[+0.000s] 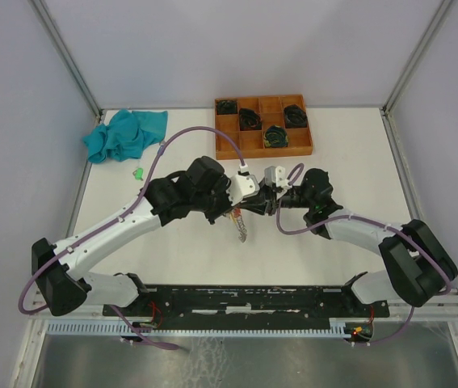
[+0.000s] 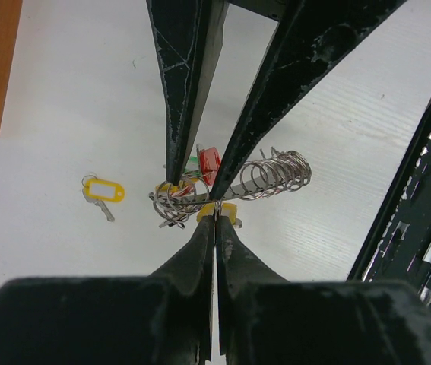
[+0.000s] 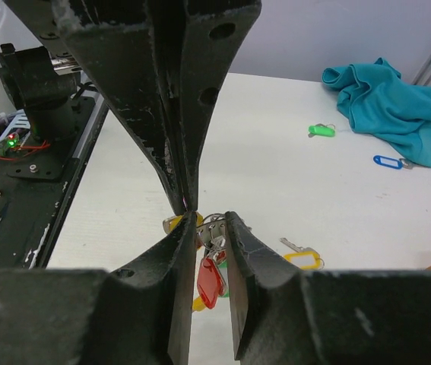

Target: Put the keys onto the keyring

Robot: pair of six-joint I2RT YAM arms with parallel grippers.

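Risk I see: left gripper (image 2: 215,215) pinched shut on the keyring (image 2: 272,175), right gripper (image 3: 211,226) part-open astride it, yellow key (image 2: 105,190) lying apart on the table (image 2: 63,91), so a nudge could yank the ring free.

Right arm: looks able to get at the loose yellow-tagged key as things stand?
Likely no. The yellow-tagged key lies on the table well below the right pincer, the left arm over it; the pincer also has to clear the key bundle that its jaws straddle.
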